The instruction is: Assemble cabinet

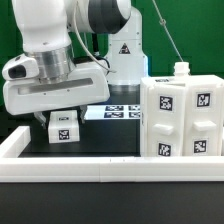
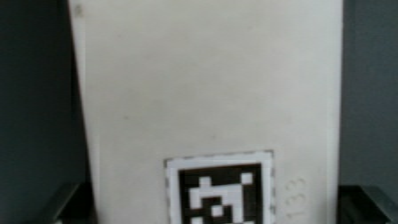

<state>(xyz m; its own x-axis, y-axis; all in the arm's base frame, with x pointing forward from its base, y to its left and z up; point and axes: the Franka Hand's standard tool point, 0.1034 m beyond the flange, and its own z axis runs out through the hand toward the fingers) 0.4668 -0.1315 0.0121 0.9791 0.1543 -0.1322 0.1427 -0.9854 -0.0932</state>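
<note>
The cabinet (image 1: 181,117), a large white box with tag markers on its faces, stands on the black table at the exterior view's right. My gripper (image 1: 63,117) is at the exterior view's left, well apart from the cabinet. It is shut on a long white tagged panel (image 1: 64,127), whose tagged end shows just below the hand, low over the table. In the wrist view the panel (image 2: 205,90) fills the frame. Its tag (image 2: 222,190) lies between my dark fingertips (image 2: 66,205), which sit against its two sides around my gripper (image 2: 214,212).
The marker board (image 1: 118,110) lies flat behind the gripper, in front of the arm's base. A long low white border rail (image 1: 100,166) runs along the front of the table. A small white knob (image 1: 181,69) stands on the cabinet's top.
</note>
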